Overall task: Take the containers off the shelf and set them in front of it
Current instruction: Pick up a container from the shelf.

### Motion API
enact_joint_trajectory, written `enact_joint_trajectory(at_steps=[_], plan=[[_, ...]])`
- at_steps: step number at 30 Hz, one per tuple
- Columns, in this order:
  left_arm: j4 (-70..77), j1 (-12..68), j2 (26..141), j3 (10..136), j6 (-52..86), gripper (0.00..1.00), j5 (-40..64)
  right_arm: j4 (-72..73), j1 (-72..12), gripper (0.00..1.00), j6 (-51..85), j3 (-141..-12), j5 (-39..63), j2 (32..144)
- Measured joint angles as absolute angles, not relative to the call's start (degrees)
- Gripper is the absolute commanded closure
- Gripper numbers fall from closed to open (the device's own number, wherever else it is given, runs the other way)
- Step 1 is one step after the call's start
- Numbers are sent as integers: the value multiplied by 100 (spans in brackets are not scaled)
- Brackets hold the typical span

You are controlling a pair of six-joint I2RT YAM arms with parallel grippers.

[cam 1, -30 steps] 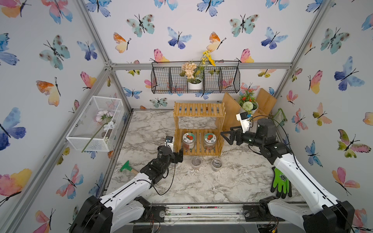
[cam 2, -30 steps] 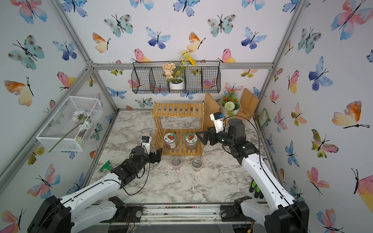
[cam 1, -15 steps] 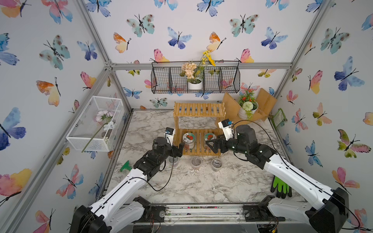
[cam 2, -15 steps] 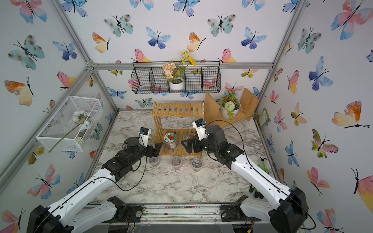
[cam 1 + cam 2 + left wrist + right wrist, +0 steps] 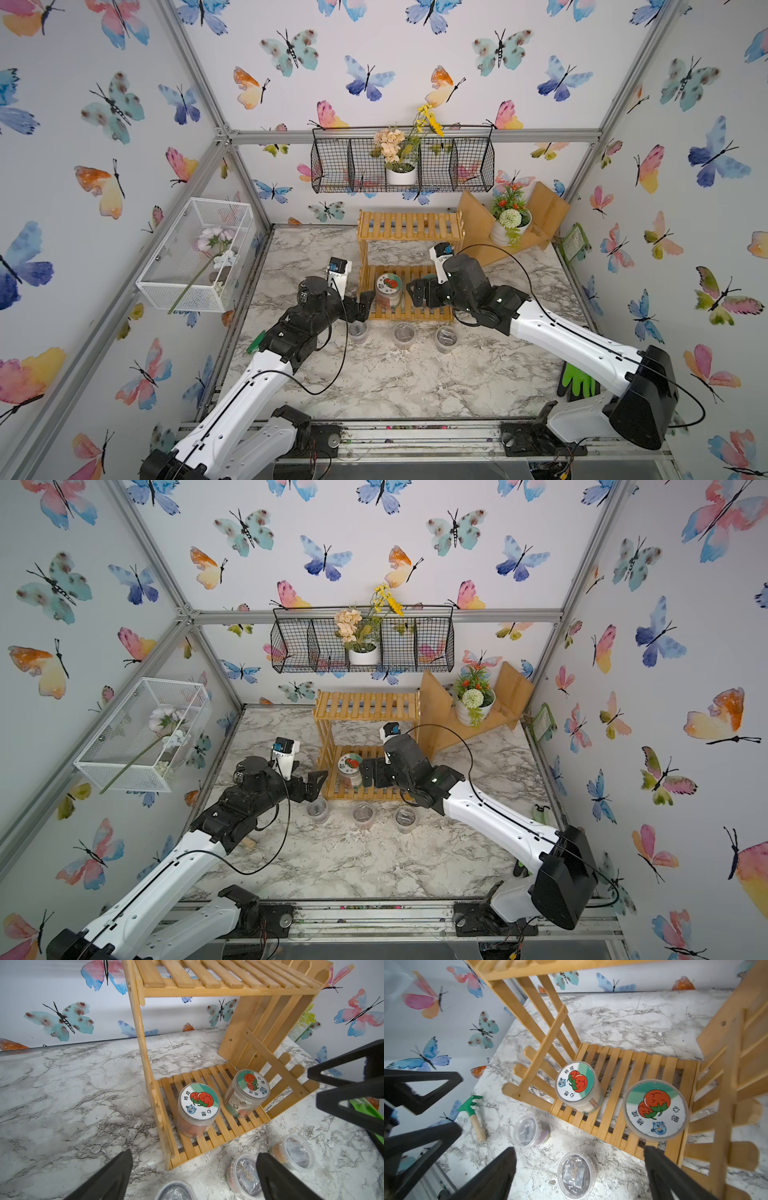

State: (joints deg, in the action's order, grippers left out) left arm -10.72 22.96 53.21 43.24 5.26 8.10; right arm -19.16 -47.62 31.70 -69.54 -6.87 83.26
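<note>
At the shelf's lower tier, both of your grippers stand wide apart and hold nothing. Your left gripper (image 5: pixel 365 305) hangs off the tier's left front corner, with the left jar (image 5: pixel 389 286) just beside it at its 2 o'clock. You cannot tell from these views whether a finger touches the wood. Your right gripper (image 5: pixel 415 293) hangs over the tier from the opposite side. The left jar is at its 9 o'clock, and the right jar (image 5: pixel 655 1109) sits close under it, nearly hidden in both top views.

Count two jars, both upright on the lower tier of the shelf (image 5: pixel 409 226), each with a teal-and-white lid showing red fruit.

Count three cups in a row on the marble (image 5: pixel 374 374) at the shelf's 6 o'clock, apart from one another. They are the left cup (image 5: pixel 358 330), at your left gripper's 6 o'clock, the middle cup (image 5: pixel 404 334) and the right cup (image 5: pixel 446 338). That puts three containers off the shelf and two on it.

Farther out you have:
- one rake (image 5: pixel 473 1111) at the cups' 9 o'clock
- one green glove (image 5: pixel 577 380) at their 4 o'clock
- one black basket (image 5: pixel 340 166) on the back wall at 12 o'clock, holding one pot (image 5: pixel 401 175)
- a second pot (image 5: pixel 500 235) on the board stand (image 5: pixel 478 220) at the shelf's 2 o'clock
- one white basket (image 5: pixel 166 286) on the left wall at 9 o'clock
</note>
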Motion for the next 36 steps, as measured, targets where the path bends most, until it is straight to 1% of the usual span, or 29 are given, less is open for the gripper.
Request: enact_joint_trajectory(at_steps=[6,11,15,22,36], plan=[[-1339,1662,5223,4226,515,1,1306,-2788,-4772,2,3695,-7682,-1142,8945],[-1400,1568,5218,4226,556,1,1601,-3459,-4775,2,3811,-8665,-1433,9682],[-1398,1522,5293,4226,602,1,1820,-3909,-4775,2,3892,-9133,-1671,10189],[-1354,1343,5330,4219,779,1,2102,-4390,-4775,2,4060,-9168,-2034,10357],[-1352,1317,5404,4219,838,1,2198,-4259,-4775,2,4147,-8969,-2543,10591]])
